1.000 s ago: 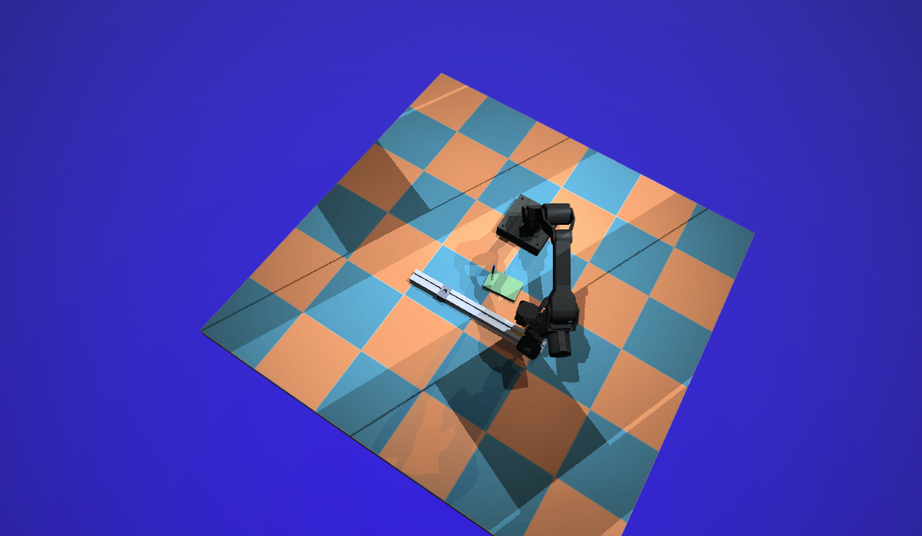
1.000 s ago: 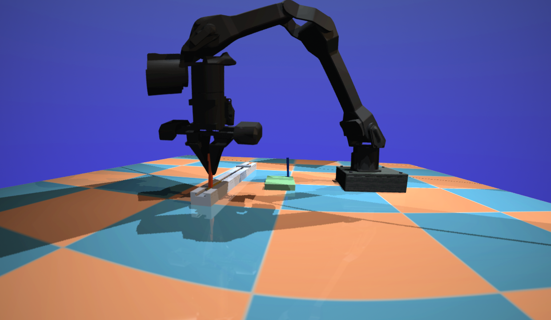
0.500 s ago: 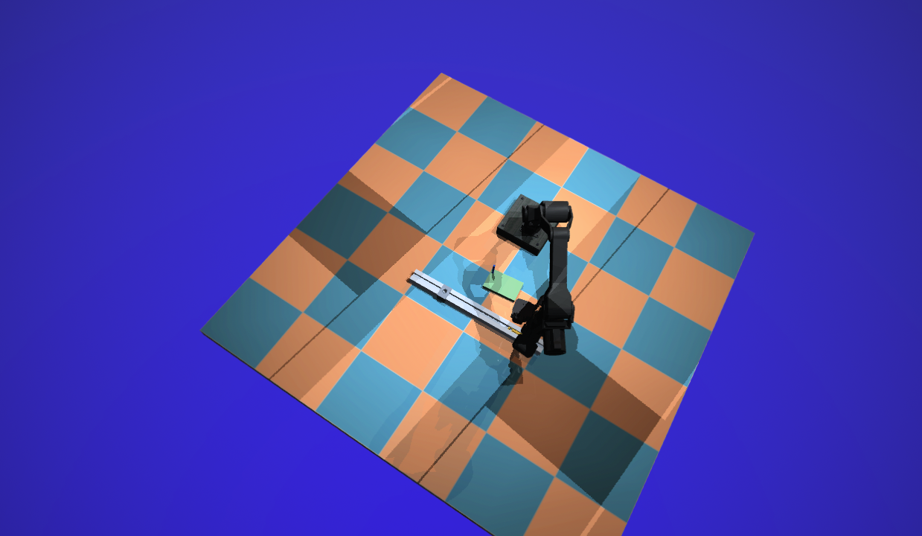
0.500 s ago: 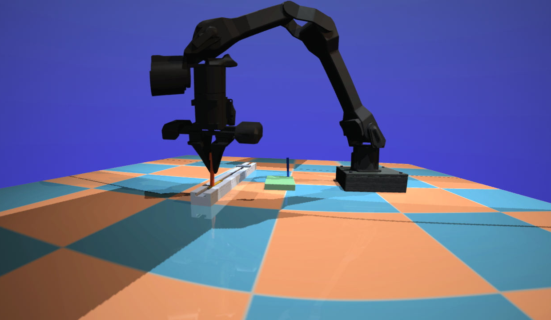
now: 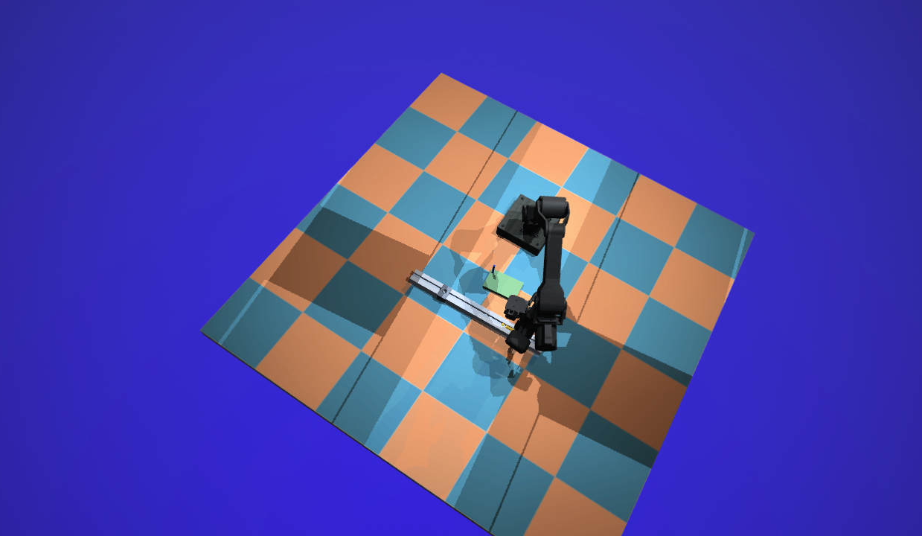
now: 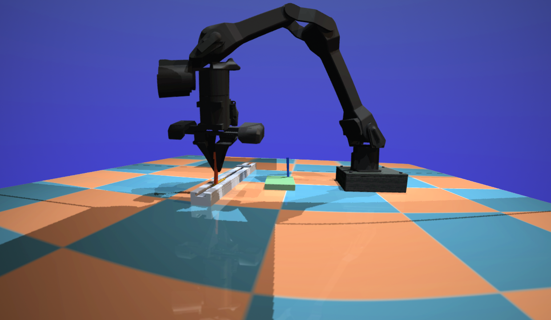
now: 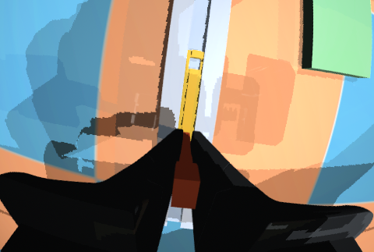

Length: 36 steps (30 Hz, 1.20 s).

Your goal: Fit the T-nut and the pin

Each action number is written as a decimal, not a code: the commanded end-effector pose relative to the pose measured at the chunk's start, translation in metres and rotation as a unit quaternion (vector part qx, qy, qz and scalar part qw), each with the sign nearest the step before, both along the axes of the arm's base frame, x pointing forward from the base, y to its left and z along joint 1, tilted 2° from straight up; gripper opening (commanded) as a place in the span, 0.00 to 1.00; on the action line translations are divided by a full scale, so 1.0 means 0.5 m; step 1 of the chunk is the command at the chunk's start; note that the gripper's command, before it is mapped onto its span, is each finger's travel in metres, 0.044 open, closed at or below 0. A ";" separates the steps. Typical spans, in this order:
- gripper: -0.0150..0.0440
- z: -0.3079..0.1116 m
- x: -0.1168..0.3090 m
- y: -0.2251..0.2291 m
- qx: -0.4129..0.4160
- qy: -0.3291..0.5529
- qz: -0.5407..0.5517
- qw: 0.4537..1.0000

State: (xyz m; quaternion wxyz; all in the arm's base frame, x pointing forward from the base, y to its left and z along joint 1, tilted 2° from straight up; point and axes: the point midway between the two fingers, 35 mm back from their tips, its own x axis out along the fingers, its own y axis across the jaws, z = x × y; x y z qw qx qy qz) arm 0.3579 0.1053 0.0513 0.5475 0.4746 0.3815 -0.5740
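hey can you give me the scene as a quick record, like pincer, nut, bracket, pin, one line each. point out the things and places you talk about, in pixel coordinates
pincer (image 5: 511,333) (image 6: 216,170) (image 7: 186,136): shut on the orange handle (image 6: 215,175) (image 7: 185,193)
brass T-nut (image 5: 507,326) (image 7: 191,96): at the rail (image 5: 473,313) (image 6: 233,181) (image 7: 220,22), short of the bracket; seating unclear
bracket (image 5: 443,291) (image 6: 245,165): across the rail, toward its far end from the pincer
blue pin (image 5: 493,269) (image 6: 287,167): upright in the green tray (image 5: 507,285) (image 6: 279,183) (image 7: 340,37)
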 end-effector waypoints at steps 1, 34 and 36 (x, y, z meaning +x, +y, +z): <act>0.00 -0.001 -0.003 -0.015 -0.002 0.001 0.002 1.000; 0.00 -0.001 -0.012 -0.110 -0.005 0.001 0.002 1.000; 0.00 -0.001 -0.013 -0.116 -0.005 0.001 0.002 1.000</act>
